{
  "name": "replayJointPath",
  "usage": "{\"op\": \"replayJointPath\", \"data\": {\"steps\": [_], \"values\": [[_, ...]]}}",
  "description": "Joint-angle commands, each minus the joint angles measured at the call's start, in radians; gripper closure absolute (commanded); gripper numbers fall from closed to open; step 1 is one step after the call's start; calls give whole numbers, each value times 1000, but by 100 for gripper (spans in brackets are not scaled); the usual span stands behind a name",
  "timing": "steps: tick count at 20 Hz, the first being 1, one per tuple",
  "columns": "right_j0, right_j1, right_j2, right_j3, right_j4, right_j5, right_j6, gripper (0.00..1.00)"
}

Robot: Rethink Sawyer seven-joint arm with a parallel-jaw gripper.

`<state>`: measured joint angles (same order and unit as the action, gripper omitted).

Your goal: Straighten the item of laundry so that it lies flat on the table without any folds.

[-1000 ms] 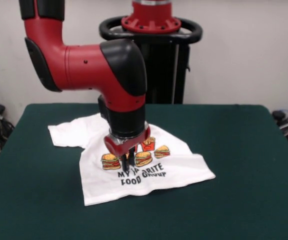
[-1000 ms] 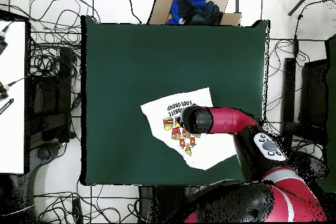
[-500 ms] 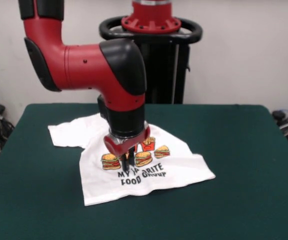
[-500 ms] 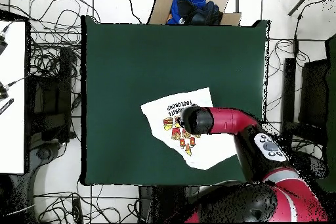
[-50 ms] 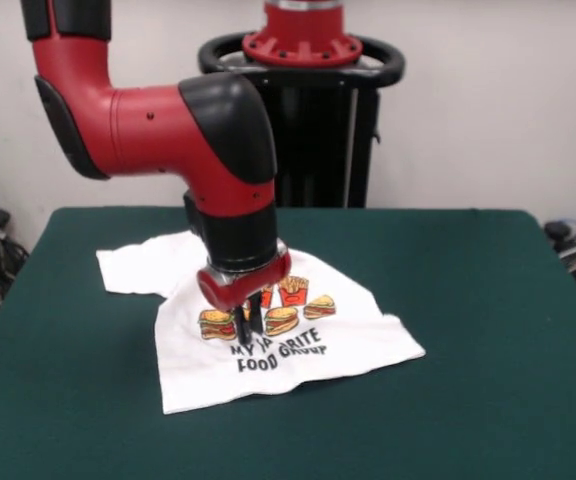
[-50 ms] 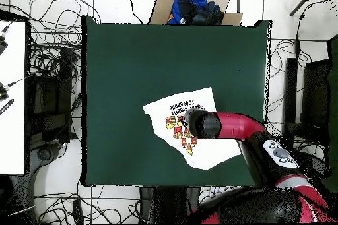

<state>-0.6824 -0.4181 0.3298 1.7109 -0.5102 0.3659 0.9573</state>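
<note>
Small white printed T-shirt (image 5: 288,340), light and limp, lies at the 5 o'clock part of the dark green felt table (image 5: 488,300); black gripper (image 5: 247,328) pinches its centre. Corners or hem likely offer better holds.

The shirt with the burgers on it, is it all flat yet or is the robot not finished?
Not finished. Done: most of the T-shirt lies spread on the green table, with its print readable. In hand: the gripper is down on the middle of the print, fingers close together, seemingly pinching the cloth. Left: one sleeve looks bunched near the arm, and the fabric ripples around the gripper.
</note>
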Motion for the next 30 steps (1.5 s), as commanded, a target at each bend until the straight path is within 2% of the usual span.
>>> {"op": "replayJointPath", "data": {"steps": [1, 11, 30], "values": [[19, -15, 38, -40, -44, -99, 113, 100], [46, -23, -5, -52, -58, -167, 150, 100], [53, -9, -55, -98, -66, -211, 142, 100]]}}
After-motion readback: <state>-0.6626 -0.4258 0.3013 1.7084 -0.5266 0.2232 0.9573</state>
